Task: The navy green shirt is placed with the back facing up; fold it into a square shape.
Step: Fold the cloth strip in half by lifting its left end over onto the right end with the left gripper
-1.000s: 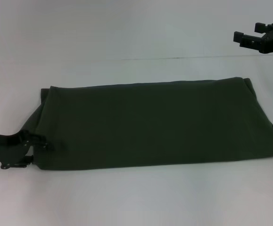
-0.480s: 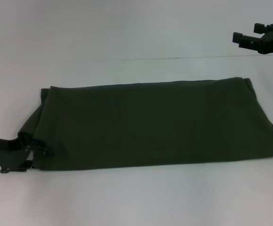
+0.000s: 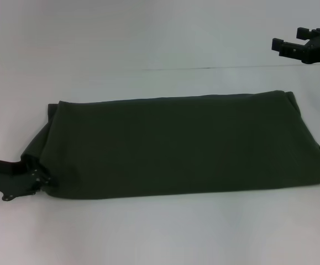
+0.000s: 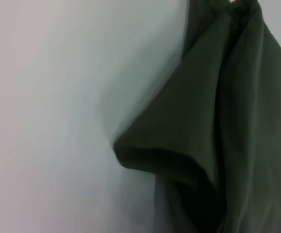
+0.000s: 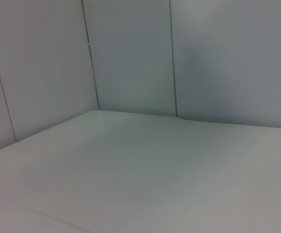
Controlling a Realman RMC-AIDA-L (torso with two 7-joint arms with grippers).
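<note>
The dark green shirt [image 3: 176, 146] lies flat on the white table, folded into a long band that runs from left to right. My left gripper [image 3: 37, 179] sits at the band's near left corner and touches the cloth there. In the left wrist view a raised fold of the shirt [image 4: 213, 131] fills the right side of the frame close up. My right gripper [image 3: 290, 40] is open and empty. It hangs above the table at the far right, well apart from the shirt.
The white table [image 3: 148, 232] has bare surface in front of and behind the shirt. A thin seam [image 3: 215, 68] crosses the table behind it. The right wrist view shows only bare table [image 5: 145, 170] and panelled wall [image 5: 130, 53].
My left gripper has slid a little to the left and nearer along the shirt's left corner. The shirt and the right arm have not moved.
</note>
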